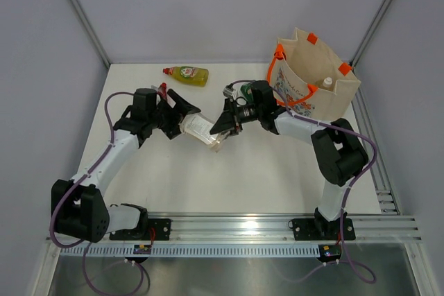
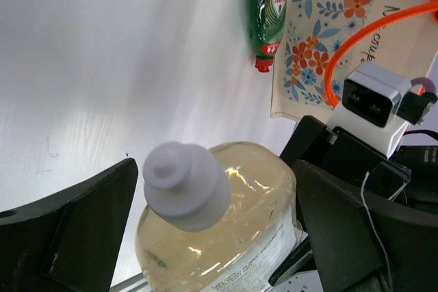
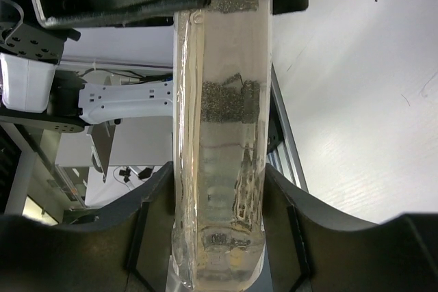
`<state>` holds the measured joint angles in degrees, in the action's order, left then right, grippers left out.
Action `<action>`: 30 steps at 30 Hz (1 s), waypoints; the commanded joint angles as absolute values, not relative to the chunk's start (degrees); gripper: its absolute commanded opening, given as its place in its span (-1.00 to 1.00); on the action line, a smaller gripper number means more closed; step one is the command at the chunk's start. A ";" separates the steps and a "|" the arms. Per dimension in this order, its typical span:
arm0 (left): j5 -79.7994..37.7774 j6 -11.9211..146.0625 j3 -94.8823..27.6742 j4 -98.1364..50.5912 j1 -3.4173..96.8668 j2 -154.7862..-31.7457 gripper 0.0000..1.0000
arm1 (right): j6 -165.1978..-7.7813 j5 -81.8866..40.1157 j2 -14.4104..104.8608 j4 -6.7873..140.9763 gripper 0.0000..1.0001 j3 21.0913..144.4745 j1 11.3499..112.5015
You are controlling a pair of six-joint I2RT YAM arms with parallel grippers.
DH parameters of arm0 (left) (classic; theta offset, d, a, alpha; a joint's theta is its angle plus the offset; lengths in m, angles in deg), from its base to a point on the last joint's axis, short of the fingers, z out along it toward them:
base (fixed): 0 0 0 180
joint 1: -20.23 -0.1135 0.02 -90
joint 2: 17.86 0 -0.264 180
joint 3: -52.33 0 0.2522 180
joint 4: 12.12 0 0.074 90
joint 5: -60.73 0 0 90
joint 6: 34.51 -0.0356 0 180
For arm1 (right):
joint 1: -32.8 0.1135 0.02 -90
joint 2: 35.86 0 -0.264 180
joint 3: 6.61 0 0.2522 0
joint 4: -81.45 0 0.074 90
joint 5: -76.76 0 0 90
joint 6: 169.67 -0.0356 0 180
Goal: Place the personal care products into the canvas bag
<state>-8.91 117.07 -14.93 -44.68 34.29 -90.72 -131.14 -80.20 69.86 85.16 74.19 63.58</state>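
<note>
A clear amber bottle (image 1: 201,130) with a white cap (image 2: 185,186) hangs above the table between my two grippers. My right gripper (image 3: 222,237) is shut on its base end, both pads pressed to its sides. At the cap end my left gripper (image 2: 212,223) stands open, its fingers (image 2: 68,230) wide apart with a gap on each side of the bottle. The beige canvas bag (image 1: 334,67) with orange handles stands at the back right, and a white-capped bottle (image 1: 326,82) shows inside it. A yellow bottle (image 1: 189,74) lies at the back. A green bottle (image 2: 270,5) lies beside the bag.
The bag's flowered side (image 2: 363,39) faces the arms, close behind my right arm (image 1: 305,129). A small red piece (image 1: 162,88) peeks out behind my left gripper. Grey walls close in the table on the left, back and right.
</note>
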 commanded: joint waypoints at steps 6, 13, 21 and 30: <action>-8.18 113.41 -18.74 -46.79 31.30 -92.21 0.98 | -133.46 -86.37 62.93 95.89 -1.00 73.42 63.03; -9.76 112.18 -21.11 -48.11 29.55 -95.03 0.98 | -136.71 -87.60 61.01 99.07 -1.00 72.54 62.95; -14.06 107.79 -26.47 -52.94 25.60 -95.12 0.98 | -141.63 -89.09 57.22 101.87 -1.00 74.12 60.84; -16.69 99.71 -26.30 -57.25 22.42 -90.72 0.98 | -146.03 -88.92 53.88 101.80 -1.00 80.79 51.27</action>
